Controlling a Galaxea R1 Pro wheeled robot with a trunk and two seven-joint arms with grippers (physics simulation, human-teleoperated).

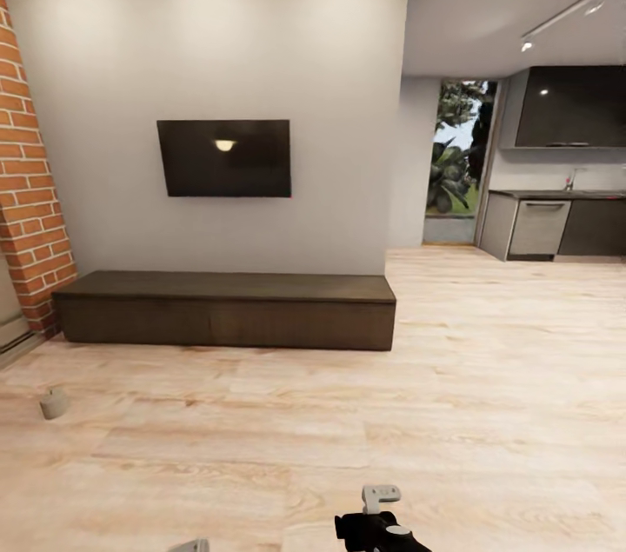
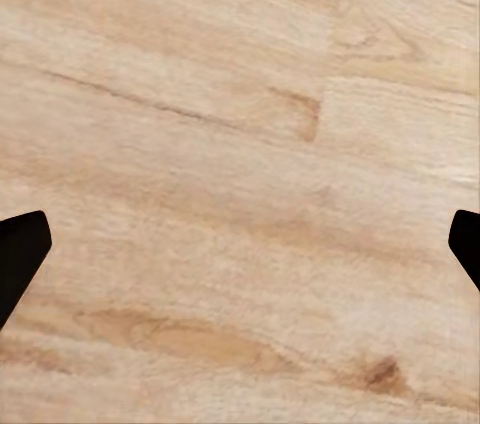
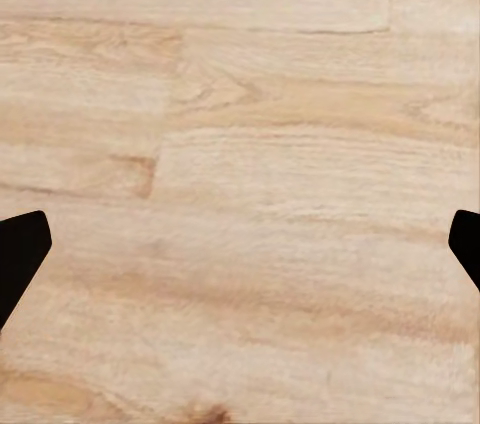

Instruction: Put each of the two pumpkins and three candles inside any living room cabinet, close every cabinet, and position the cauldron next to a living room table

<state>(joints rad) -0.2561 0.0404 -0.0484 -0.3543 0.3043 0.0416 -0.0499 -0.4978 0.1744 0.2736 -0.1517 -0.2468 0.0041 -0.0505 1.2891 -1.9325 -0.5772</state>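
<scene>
The long, low dark brown cabinet (image 1: 224,309) stands against the white wall under a black TV, and all its fronts look shut. One stubby beige candle (image 1: 54,402) stands on the wood floor at the far left, in front of the cabinet's left end. My right gripper (image 1: 380,502) pokes into the head view's bottom edge, far from both. A sliver of my left gripper (image 1: 189,546) shows at the bottom edge too. In the wrist views, the left gripper (image 2: 240,254) and right gripper (image 3: 240,254) are open over bare floor. The pumpkins and the cauldron are out of view.
A red brick wall (image 1: 26,187) bounds the room at the left. At the right, the floor runs on toward a kitchen with grey counters (image 1: 556,226), dark upper cupboards (image 1: 574,104) and a glass door (image 1: 459,161). Wide wood floor lies between me and the cabinet.
</scene>
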